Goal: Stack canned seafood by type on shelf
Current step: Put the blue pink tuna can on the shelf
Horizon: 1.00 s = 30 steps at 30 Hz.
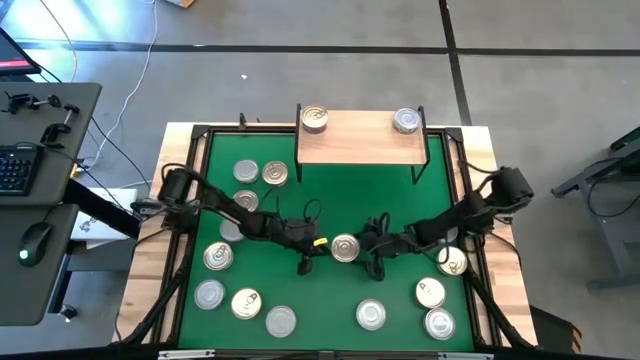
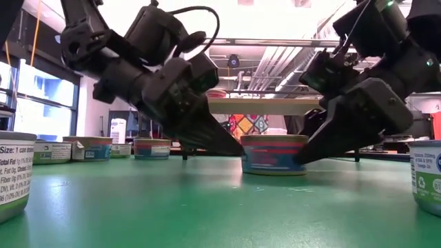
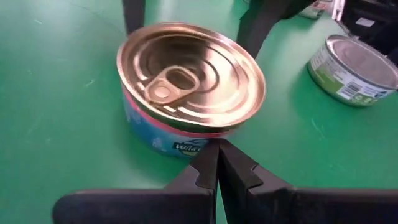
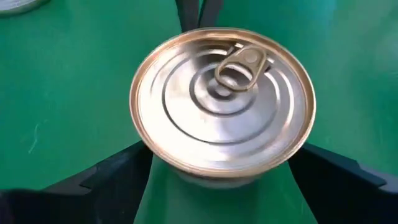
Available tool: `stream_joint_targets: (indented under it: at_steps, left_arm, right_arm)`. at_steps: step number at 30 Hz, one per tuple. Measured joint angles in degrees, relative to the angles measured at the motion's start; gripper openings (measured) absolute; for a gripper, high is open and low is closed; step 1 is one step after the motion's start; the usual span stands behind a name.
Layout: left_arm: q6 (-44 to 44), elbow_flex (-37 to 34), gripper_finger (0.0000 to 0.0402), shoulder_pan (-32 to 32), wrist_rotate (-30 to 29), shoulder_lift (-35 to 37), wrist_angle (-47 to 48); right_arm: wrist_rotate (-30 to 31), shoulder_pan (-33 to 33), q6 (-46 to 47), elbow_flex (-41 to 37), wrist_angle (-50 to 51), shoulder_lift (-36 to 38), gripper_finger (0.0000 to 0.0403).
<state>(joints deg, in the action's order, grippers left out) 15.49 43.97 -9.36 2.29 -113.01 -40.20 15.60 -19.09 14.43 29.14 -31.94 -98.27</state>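
Observation:
A gold-lidded tin (image 1: 345, 247) with a blue label stands upright on the green mat (image 1: 330, 195), at its middle. My left gripper (image 1: 318, 248), shut, is at the tin's left side. My right gripper (image 1: 372, 250) is open on the tin's right side, one finger (image 4: 118, 177) on each side of the tin (image 4: 221, 99). The wooden shelf (image 1: 360, 145) stands at the mat's far edge. It carries a gold-lidded tin (image 1: 314, 119) at its left end and a silver-lidded tin (image 1: 406, 121) at its right end. My left gripper (image 3: 217, 149) has its shut fingertips against the lower side wall (image 3: 186, 144) of the middle tin. It slants down from the table's left. The tin stands flat on the mat. My right gripper (image 4: 221, 162) straddles the tin; I cannot tell whether its fingers touch it.
Several tins lie scattered on the mat's left part (image 1: 246, 172) and near-left part (image 1: 246, 303). More stand near right (image 1: 430, 292). The low view shows tins close by at left (image 2: 14, 172) and right (image 2: 427, 176). A black frame (image 1: 195, 135) borders the mat.

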Motion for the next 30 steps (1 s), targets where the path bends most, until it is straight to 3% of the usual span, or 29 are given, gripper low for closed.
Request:
stream_joint_targets:
  at_steps: [11, 15, 22, 30]
  left_arm:
    - [0.4, 0.4, 0.0000, 1.0, 0.7, -2.4, -2.6]
    - [0.4, 0.6, 0.0000, 1.0, 0.0, -2.4, -2.3]
    - [0.4, 1.1, 0.0000, 0.6, -1.3, 1.8, 7.3]
    - [-1.5, 1.1, 0.0000, -1.3, -9.0, 6.7, 17.2]
  right_arm:
    - [4.5, 0.1, 0.1, -0.2, -9.0, -6.2, 0.0362]
    - [6.6, 0.2, 0.7, -0.1, -9.5, -6.7, 0.0345]
    - [8.9, -1.6, 2.2, 0.1, -7.0, -5.9, 0.0316]
    - [8.8, -3.2, 5.0, 0.2, -4.3, -5.2, 0.0314]
